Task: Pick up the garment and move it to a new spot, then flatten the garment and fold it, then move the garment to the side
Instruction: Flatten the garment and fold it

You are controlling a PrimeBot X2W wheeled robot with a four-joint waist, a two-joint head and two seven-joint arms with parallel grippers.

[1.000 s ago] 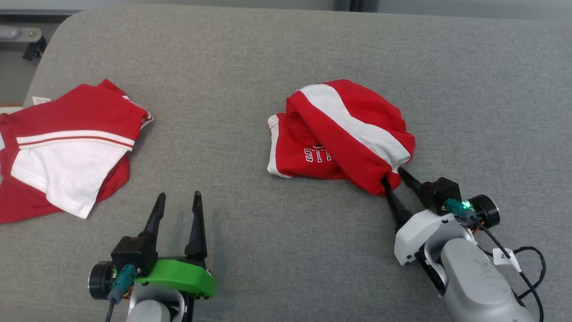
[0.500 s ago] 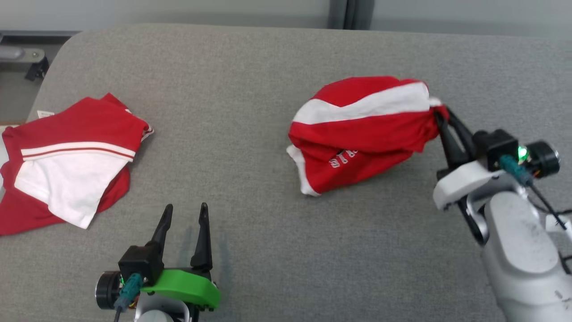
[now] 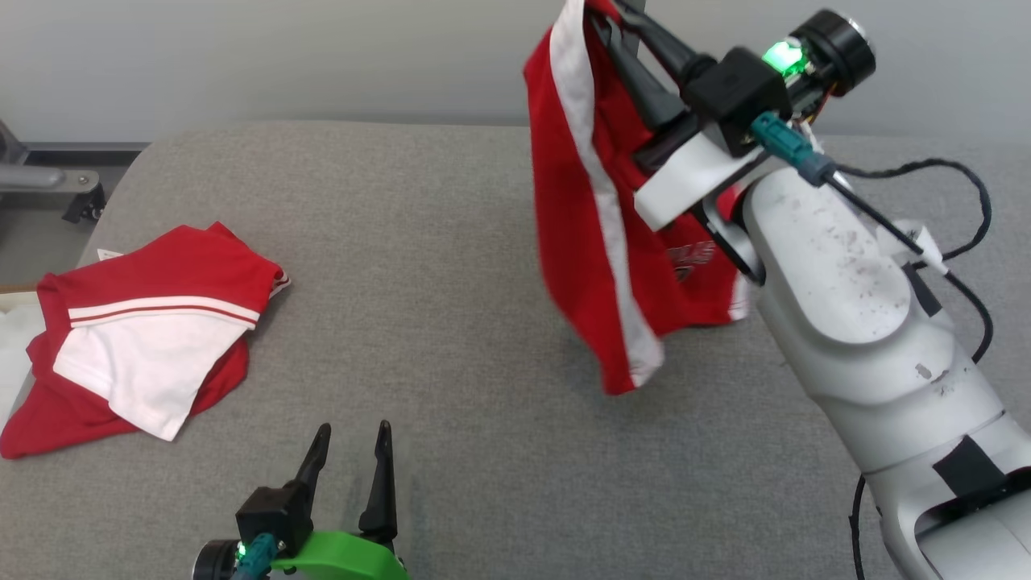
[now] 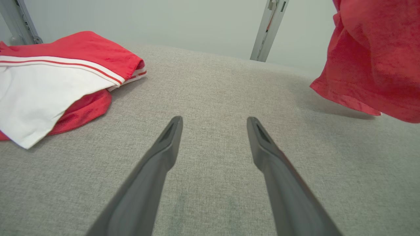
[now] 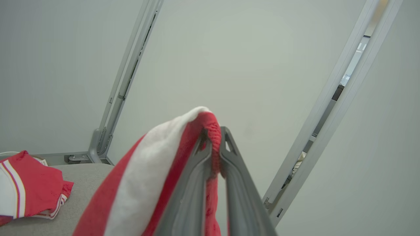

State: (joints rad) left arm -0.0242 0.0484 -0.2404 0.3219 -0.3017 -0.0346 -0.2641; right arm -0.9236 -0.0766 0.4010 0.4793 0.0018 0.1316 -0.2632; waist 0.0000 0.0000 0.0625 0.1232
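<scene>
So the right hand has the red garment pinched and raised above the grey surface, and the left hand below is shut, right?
Not quite. The left hand is open: the left wrist view shows its two fingers spread apart with nothing between them. The rest stands: the right hand is shut on the red garment, which hangs above the grey surface.

Head view: top of garment (image 3: 588, 242) & tips of right gripper (image 3: 622, 16) go off the top edge. Its letters (image 3: 691, 256) sit partly behind the right arm (image 3: 830, 266), can't read. 2nd red-white shirt (image 3: 145, 338) cut off at left edge.
</scene>
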